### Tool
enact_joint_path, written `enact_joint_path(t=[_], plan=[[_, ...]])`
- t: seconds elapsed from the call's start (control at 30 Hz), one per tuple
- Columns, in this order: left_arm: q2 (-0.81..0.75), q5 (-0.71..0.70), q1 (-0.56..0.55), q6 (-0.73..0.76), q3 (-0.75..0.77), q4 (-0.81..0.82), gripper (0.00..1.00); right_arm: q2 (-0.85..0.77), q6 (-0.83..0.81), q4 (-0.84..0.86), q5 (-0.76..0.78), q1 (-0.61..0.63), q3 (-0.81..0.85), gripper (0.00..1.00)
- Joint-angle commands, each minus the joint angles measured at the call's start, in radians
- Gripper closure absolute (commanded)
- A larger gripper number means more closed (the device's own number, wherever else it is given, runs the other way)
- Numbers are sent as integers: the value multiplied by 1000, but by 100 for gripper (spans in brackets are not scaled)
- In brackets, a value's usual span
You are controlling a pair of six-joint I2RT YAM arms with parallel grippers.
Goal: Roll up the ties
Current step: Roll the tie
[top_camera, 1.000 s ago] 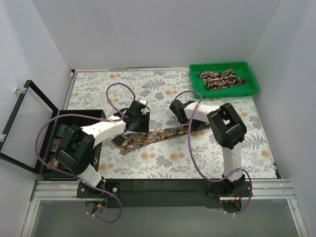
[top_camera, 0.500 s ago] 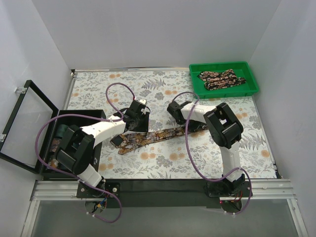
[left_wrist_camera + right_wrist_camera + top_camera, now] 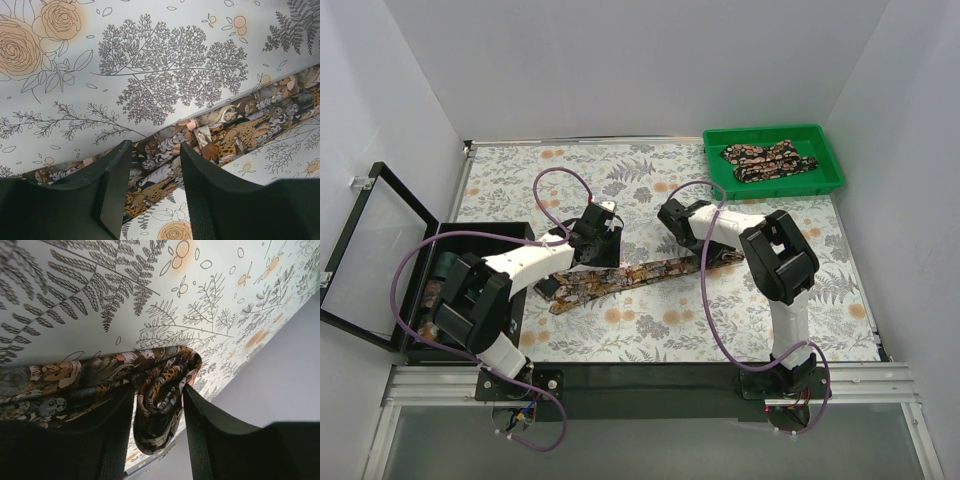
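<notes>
One dark tie [image 3: 620, 277] with orange, tan and white print lies slantwise across the patterned cloth. My left gripper [image 3: 588, 252] stands over its left part. In the left wrist view the left gripper [image 3: 155, 147] is open and its fingers straddle the flat tie [image 3: 225, 130]. My right gripper [image 3: 678, 222] is at the tie's right part. In the right wrist view a loosely rolled end of the tie [image 3: 160, 410] hangs between the fingers of the open right gripper [image 3: 157, 390], with a gap beside the left finger. More ties [image 3: 767, 160] lie in the tray.
A green tray [image 3: 775, 131] sits at the back right corner. A black box [image 3: 485, 233] with its lid [image 3: 370, 250] swung open stands at the left edge, beside the left arm. White walls close in three sides.
My right gripper has opened, loosening its hold on the rolled end, and shifted slightly left. The tie's left end has slid left and lies straighter. The left gripper holds the same opening.
</notes>
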Motion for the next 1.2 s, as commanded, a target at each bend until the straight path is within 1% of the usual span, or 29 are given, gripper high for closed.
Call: enact_joint_path(t=[0.0,0.07,0.43,0.47,0.6,0.73,0.93,1.07,1.1,1.17], plan=[[-42,-25,5,-3,29,-2,59,-48,36,-3,-74,11,44,54],[-43,-23,5,-4,30,-2,59,-52,39,-14,-70,14,50,49],[-39,-14,7,-7,30,0,58,-83,65,-17,-126,29,75,48],[-39,-14,7,-9,32,-2,58,-85,69,-18,-132,30,78,45],[-40,-16,7,-10,32,0,57,-106,73,-18,-155,37,92,40],[-40,-19,8,-12,30,0,57,-127,79,-18,-195,43,102,39],[-58,-8,8,-30,29,9,56,-183,95,-6,-203,43,98,37],[-80,49,8,-90,38,32,54,-262,95,35,-234,20,69,36],[-81,101,8,-128,44,34,53,-296,96,57,-250,9,55,36],[-86,145,5,-167,58,55,52,-331,102,81,-300,-32,30,36]])
